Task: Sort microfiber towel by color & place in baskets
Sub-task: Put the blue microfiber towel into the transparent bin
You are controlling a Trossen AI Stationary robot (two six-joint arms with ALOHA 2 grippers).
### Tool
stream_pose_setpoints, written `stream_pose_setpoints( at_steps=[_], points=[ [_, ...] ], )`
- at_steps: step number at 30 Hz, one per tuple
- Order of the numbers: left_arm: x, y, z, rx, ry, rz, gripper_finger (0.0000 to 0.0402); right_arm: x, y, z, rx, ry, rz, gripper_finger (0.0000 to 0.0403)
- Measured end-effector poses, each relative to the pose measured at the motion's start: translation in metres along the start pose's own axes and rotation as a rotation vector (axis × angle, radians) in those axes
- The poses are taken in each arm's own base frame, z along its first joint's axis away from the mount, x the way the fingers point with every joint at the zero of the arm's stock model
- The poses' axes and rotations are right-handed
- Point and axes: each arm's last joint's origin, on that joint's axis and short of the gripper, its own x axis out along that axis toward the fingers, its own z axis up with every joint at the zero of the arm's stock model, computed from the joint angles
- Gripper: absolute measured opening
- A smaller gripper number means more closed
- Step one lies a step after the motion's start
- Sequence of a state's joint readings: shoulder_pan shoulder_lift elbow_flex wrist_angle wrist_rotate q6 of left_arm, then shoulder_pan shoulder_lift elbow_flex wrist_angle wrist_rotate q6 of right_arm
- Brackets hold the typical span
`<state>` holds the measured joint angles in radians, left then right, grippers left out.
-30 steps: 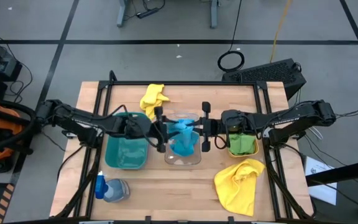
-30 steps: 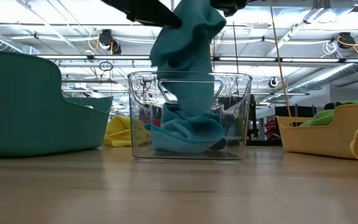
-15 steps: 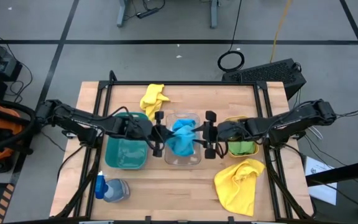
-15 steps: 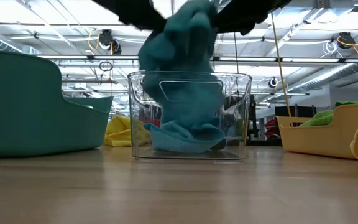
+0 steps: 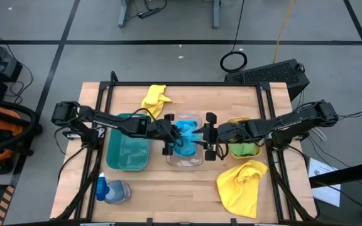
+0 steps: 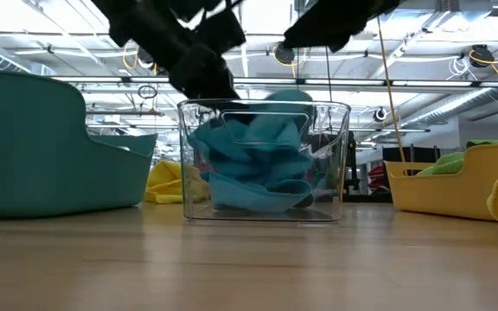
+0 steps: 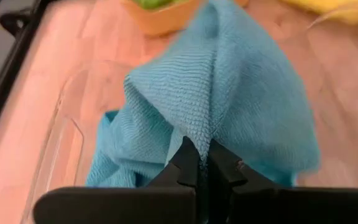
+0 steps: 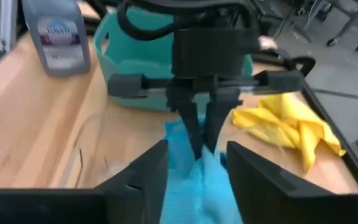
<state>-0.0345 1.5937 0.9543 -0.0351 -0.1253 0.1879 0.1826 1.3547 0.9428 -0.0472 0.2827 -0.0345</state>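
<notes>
A blue towel (image 5: 184, 137) lies bunched in the clear basket (image 5: 197, 117), the middle one of three. Its heap reaches up to the basket's rim (image 6: 335, 108). My left gripper (image 5: 171, 137) reaches in from the dark green basket's (image 5: 127, 154) side and is shut on the towel (image 7: 241, 106). My right gripper (image 5: 205, 137) faces it from the orange-yellow basket's (image 5: 234, 122) side. It is open, with one finger on either side of the towel's top (image 8: 197, 180). My left gripper pinches a raised fold of the blue towel (image 7: 211, 134) between its two fingertips. The fingers come from the table's left, slanting down. The towel below the fold rests slack in the clear basket. Whether my right gripper's open fingers touch the towel I cannot tell.
A green towel (image 5: 244, 149) lies in the orange-yellow basket. One yellow towel (image 5: 154, 98) lies on the table behind the baskets, another (image 5: 242, 185) at the near right. A blue-capped spray bottle (image 5: 109, 190) lies at the near left.
The towel hung from my right gripper above the clear basket. My left gripper has shut on it and my right gripper has opened and let go. My left gripper has then gone down and a little right, and the towel has sunk bunched into the basket.
</notes>
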Motion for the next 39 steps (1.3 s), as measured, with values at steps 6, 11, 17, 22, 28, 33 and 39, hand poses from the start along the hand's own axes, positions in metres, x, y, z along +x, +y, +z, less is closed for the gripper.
stream_pose_setpoints(
  at_steps=[6,11,17,22,28,33,39],
  points=[
    [0.003,0.007,-0.002,-0.064,0.006,0.017,0.0033,0.029,0.0,-0.02,-0.015,0.107,0.087,0.0079],
    [0.003,0.007,0.001,-0.07,-0.03,0.022,0.0041,0.051,-0.011,-0.038,0.006,0.2,0.084,0.0011],
    [-0.007,-0.001,0.008,-0.079,-0.05,-0.054,0.0042,0.064,-0.029,-0.054,0.094,0.297,0.029,0.0011],
    [-0.027,-0.017,0.02,-0.045,-0.099,-0.115,0.0043,0.069,-0.033,-0.066,0.12,0.37,0.06,0.0002],
    [-0.045,-0.031,0.024,-0.008,-0.1,-0.116,0.0043,0.061,-0.031,-0.066,0.109,0.411,0.069,0.0001],
    [-0.041,-0.022,0.024,-0.03,-0.102,0.02,0.0043,0.034,-0.03,-0.046,0.132,0.346,0.069,0.0001],
    [-0.029,-0.012,0.024,-0.068,-0.126,0.036,0.0082,-0.006,-0.024,-0.019,0.139,0.215,-0.015,0.0001]
  ],
)
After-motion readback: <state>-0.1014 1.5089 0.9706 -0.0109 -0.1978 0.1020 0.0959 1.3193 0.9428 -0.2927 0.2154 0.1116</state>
